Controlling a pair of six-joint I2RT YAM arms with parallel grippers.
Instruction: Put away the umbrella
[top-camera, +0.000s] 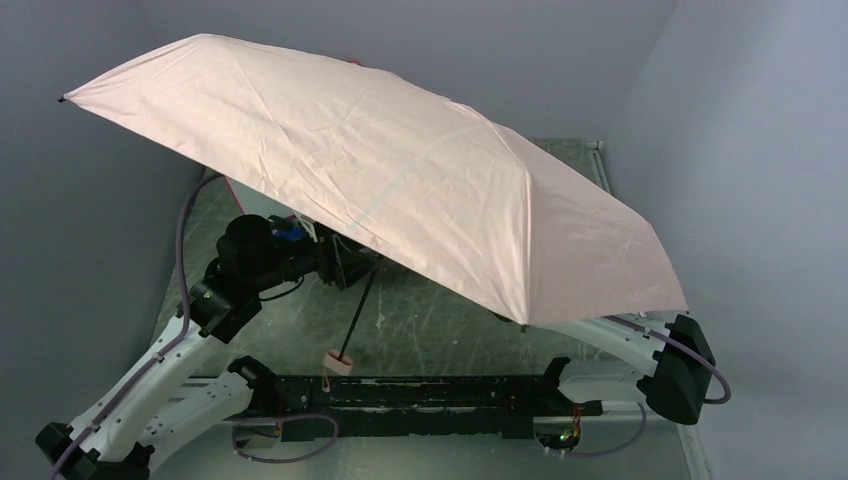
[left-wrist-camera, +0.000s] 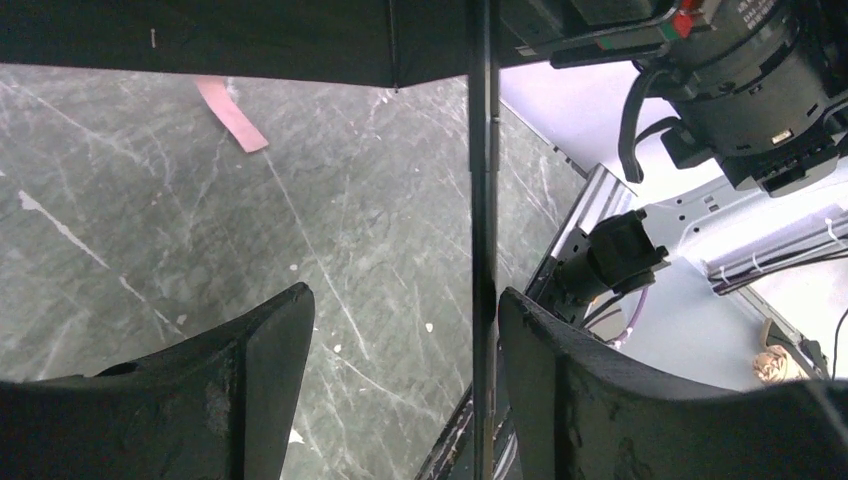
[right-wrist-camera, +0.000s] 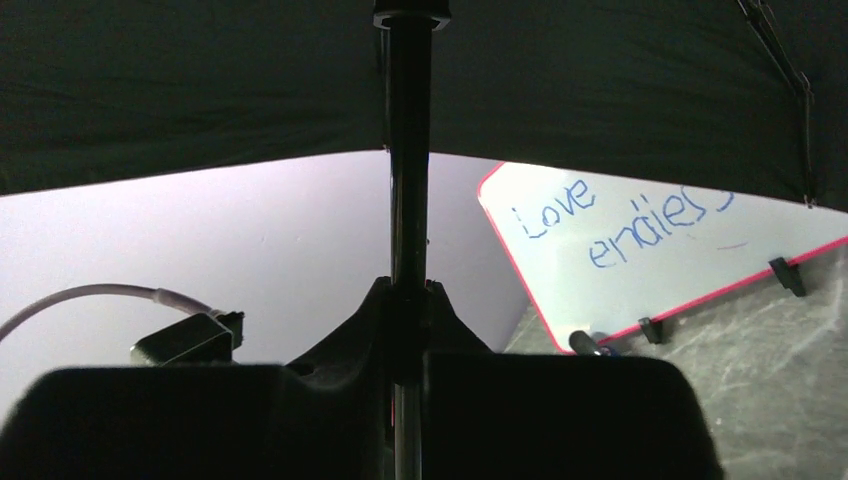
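The umbrella (top-camera: 400, 180) stands open, and its pale pink canopy covers most of the table in the top view. Its black shaft (top-camera: 360, 310) slants down to the pale pink handle (top-camera: 340, 363) near the front edge. My left gripper (left-wrist-camera: 405, 298) is open. The shaft (left-wrist-camera: 484, 200) runs between its fingers close beside the right one, far from the left one. My right gripper (right-wrist-camera: 408, 290) is shut on the shaft (right-wrist-camera: 408, 150) below the black underside (right-wrist-camera: 200, 80); in the top view the canopy hides it. A pink strap (left-wrist-camera: 232, 115) hangs from the canopy's edge.
A pink-framed whiteboard (right-wrist-camera: 650, 250) with blue writing leans at the table's back, with a marker (right-wrist-camera: 590, 343) at its foot. A black rail (top-camera: 420, 392) spans the front edge between the arm bases. Grey walls close in on three sides. The right arm's wrist (left-wrist-camera: 740, 90) sits close above my left gripper.
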